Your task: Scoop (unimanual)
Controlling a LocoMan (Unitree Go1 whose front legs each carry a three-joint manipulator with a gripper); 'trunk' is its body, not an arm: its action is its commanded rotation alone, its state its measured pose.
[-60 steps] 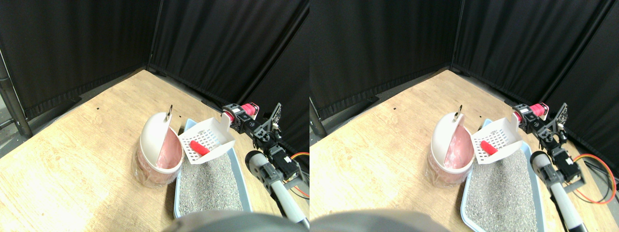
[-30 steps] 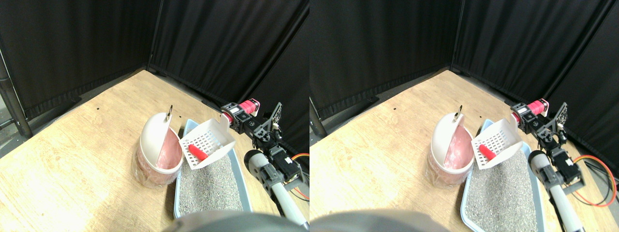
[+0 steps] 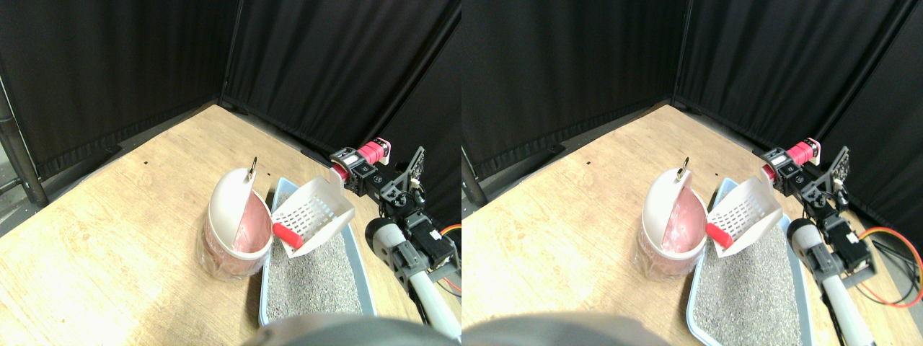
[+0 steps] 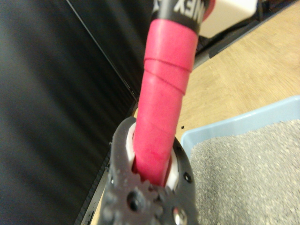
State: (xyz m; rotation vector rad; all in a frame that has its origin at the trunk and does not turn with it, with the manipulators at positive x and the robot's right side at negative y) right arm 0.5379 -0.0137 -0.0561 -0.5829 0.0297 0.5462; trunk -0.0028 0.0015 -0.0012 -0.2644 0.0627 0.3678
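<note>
Black curtains (image 3: 108,65) close off the back and sides of a pale wood-grain floor (image 3: 108,238), where a light blue litter tray (image 3: 359,268) filled with grey litter (image 3: 310,277) sits just beside a round white bin (image 3: 232,220) with a pink liner and a tilted swing lid. Reaching in from the lower right, the right manipulator ends in the right tool (image 3: 358,171), which is clamped on the pink-wrapped handle (image 3: 371,152) of a white slotted scoop (image 3: 315,215); in the wrist view the dark jaws plainly close around that pink handle (image 4: 164,112), with the tool (image 4: 152,185) pinching it at its lower end and the corner of the blue tray (image 4: 243,123) and grey litter (image 4: 253,173) beyond. The scoop is lifted above the near-bin end of the tray and tipped so its open lip slopes down toward the bin's opening. A small red cylinder (image 3: 287,234) lies at the scoop's lower lip, right at the bin's rim, partly over the pink-lined mouth. An orange cable (image 3: 448,229) curls on the floor to the right of the arm.
</note>
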